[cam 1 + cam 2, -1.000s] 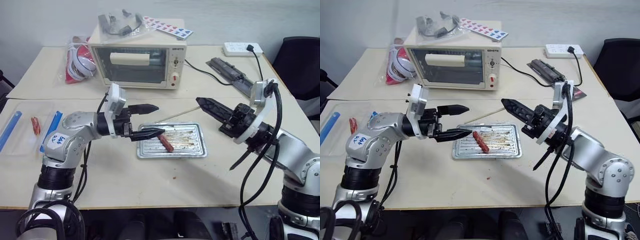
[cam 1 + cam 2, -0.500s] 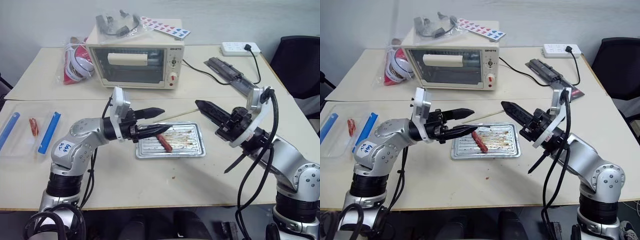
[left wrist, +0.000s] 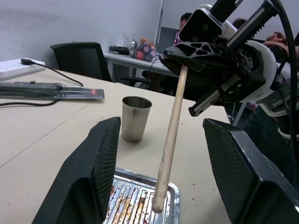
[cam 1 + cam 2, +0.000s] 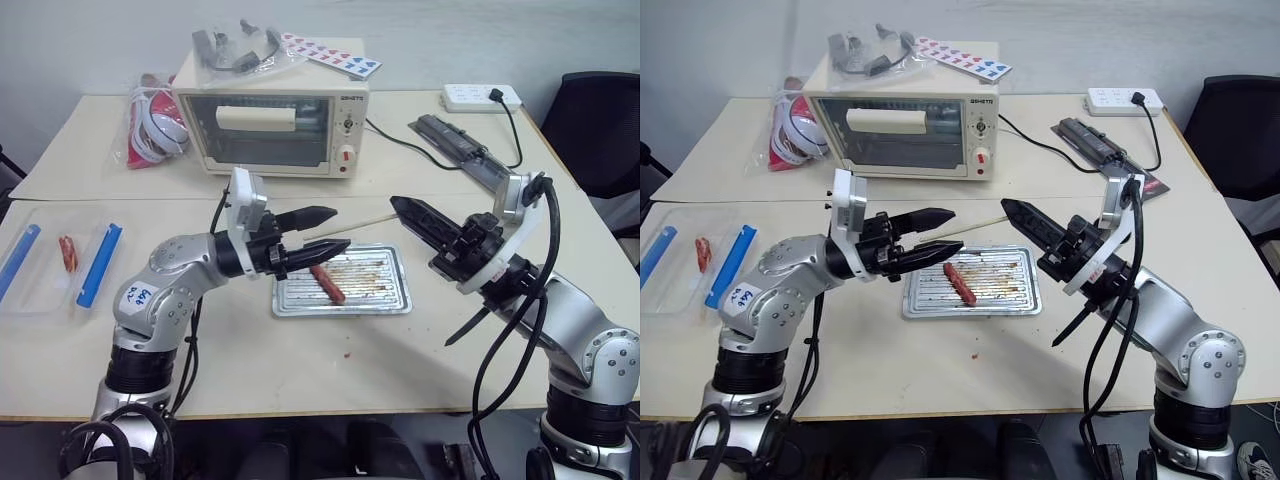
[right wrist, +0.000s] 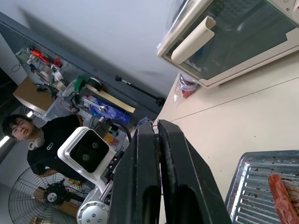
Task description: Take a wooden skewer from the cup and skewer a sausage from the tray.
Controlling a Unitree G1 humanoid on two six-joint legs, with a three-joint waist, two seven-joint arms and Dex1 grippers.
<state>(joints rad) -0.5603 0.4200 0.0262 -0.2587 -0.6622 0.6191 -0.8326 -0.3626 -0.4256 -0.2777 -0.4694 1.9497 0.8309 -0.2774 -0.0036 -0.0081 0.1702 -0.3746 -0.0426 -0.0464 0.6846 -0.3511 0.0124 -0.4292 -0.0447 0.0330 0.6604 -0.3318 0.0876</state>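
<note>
We see the right tool (image 4: 1008, 207) clamped on the wooden skewer (image 3: 169, 141). The left tool (image 4: 334, 231) gapes apart around its free end, touching nothing, above the tray (image 4: 392, 301) holding the sausage (image 4: 327, 284).

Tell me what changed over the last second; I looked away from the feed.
The left tool swung in from beside the sausage toward the wooden skewer, which now runs between its narrowed but open fingers. The right tool stayed shut on the skewer; the sausage lies unmoved in the tray.
</note>
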